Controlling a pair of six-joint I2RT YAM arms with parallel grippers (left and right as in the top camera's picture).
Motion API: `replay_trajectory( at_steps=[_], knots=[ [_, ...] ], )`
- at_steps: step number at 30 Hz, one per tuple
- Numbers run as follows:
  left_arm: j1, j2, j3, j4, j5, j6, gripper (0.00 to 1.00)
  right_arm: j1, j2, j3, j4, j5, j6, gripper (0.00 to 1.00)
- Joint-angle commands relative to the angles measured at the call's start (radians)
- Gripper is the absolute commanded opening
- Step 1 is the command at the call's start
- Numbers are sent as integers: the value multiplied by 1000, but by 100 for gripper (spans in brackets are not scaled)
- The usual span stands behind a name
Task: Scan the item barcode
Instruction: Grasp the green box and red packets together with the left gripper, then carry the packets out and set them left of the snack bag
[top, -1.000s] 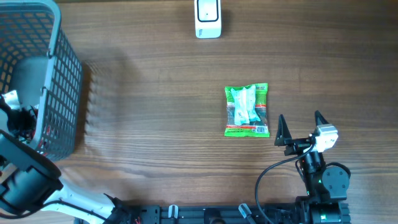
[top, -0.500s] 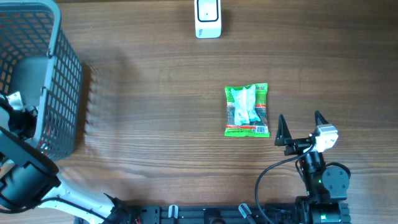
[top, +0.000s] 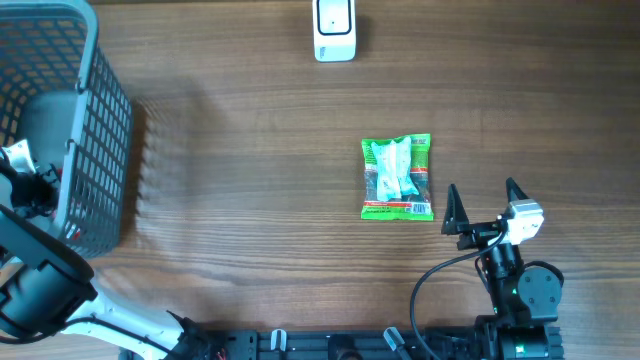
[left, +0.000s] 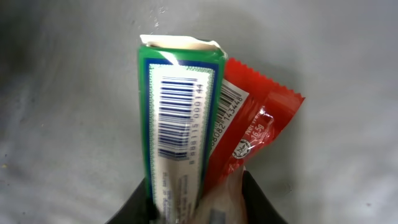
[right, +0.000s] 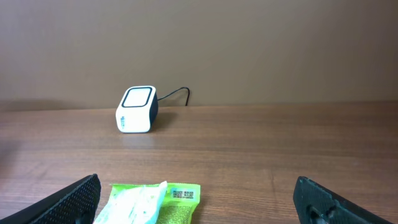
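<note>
In the basket (top: 105, 130), the left gripper (left: 199, 202) has its jaws clamped on a green barcoded box (left: 177, 112) and a red sachet (left: 252, 127). Lift slowly and both come. The right gripper (top: 482, 190) has its jaws apart.

Wood-grain table (top: 250, 150); plain brown wall (right: 249, 43) behind; even light.

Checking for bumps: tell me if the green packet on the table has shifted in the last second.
No. The green packet keeps the same spot and angle relative to the white scanner.
</note>
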Motion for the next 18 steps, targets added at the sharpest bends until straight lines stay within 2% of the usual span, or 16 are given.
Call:
replay_trajectory(
  at_steps=[1,7,13,18],
  knots=[
    [-5,14,65,-14,62,-38,18,-3,-1,-1,6,-2,-3,100],
    [-24,-70,233,-51,27,-79,26,-3,-1,-1,6,-2,-3,100],
    [-77,-198,409,-54,-50,-79,27,-3,-1,-1,6,-2,-3,100],
    [-161,-332,507,-45,-57,-114,26,-3,-1,-1,6,-2,-3,100]
  ],
)
